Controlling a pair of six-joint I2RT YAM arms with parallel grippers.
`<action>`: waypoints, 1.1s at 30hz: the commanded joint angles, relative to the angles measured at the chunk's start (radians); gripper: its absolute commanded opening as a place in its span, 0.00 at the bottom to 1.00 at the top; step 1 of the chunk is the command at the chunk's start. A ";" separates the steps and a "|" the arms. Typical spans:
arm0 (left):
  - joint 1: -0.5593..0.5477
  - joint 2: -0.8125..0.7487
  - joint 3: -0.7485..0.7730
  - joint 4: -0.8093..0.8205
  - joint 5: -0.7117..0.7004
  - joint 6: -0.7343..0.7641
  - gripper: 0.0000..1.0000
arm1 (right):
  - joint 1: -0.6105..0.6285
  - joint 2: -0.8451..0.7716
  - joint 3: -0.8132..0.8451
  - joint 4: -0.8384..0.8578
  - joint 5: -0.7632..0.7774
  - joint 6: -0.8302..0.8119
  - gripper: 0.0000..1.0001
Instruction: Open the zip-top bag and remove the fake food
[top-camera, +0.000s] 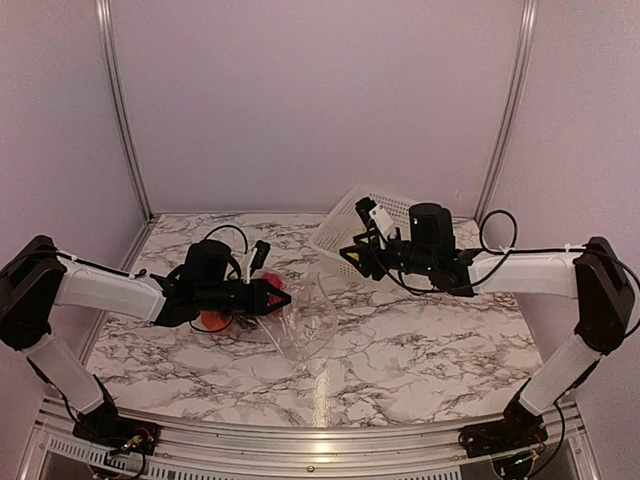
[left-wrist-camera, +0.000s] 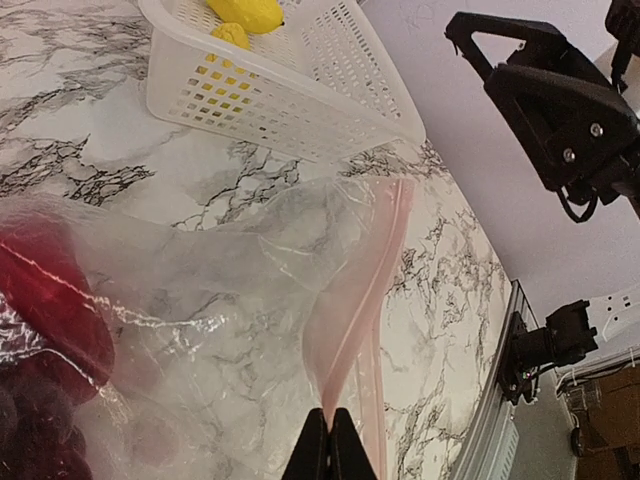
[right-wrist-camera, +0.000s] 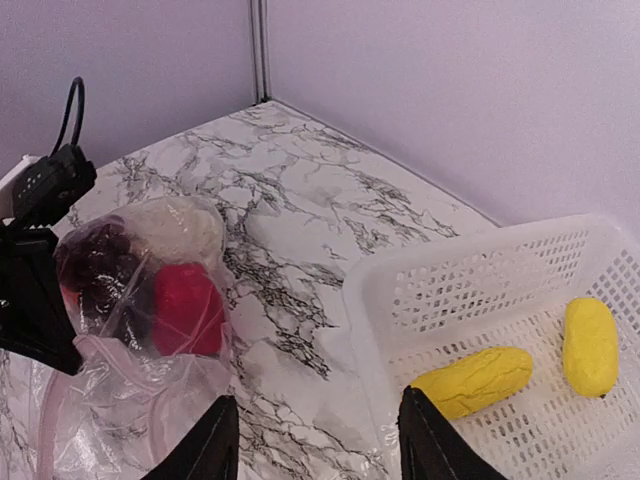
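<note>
The clear zip-top bag (top-camera: 300, 322) lies at the table's middle, its mouth toward the front right. My left gripper (left-wrist-camera: 328, 445) is shut on the bag's pink zip strip (left-wrist-camera: 365, 290). Inside the bag are a red apple (right-wrist-camera: 185, 310), a dark grape bunch (right-wrist-camera: 95, 270) and a white lumpy piece (right-wrist-camera: 180, 230). An orange piece (top-camera: 212, 320) shows under my left gripper (top-camera: 280, 297). Two yellow fruits (right-wrist-camera: 470, 380) (right-wrist-camera: 590, 345) lie in the white basket (right-wrist-camera: 450, 260). My right gripper (right-wrist-camera: 318, 440) is open and empty, above the basket's near rim, right of the bag.
The white perforated basket (top-camera: 345, 215) stands tilted at the back right, near the wall. It also shows in the left wrist view (left-wrist-camera: 300, 110), just beyond the bag. The table's front edge has a metal rail (top-camera: 320, 440).
</note>
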 joint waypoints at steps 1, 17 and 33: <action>0.003 -0.046 0.025 0.017 0.018 -0.009 0.00 | 0.111 -0.056 -0.122 0.131 -0.070 0.073 0.49; -0.024 -0.087 0.065 0.013 0.061 -0.012 0.00 | 0.289 0.197 -0.138 0.362 0.031 0.204 0.21; -0.043 -0.142 0.047 0.004 0.087 0.012 0.00 | 0.287 0.437 0.042 0.471 0.071 0.328 0.45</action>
